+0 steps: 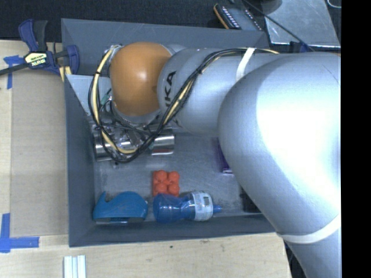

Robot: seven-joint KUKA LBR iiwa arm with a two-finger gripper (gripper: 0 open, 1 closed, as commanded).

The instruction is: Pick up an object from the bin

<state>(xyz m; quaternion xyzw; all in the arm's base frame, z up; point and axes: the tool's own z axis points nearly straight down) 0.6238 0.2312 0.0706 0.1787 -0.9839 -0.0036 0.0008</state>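
Note:
My gripper is low in the left middle of the bin, its silver body showing under the wrist's cables. An orange-red lumpy block lies just in front of it on the bin floor, apart from it. Along the front wall lies a blue bottle on its side, with a white label and its cap pointing right. To the left of the bottle, in the front left corner, rests a blue rounded tool.
A purple thing peeks out at the edge of the arm on the right. A dark thing lies near the front right corner. The arm and its orange cover hide the back and right of the bin.

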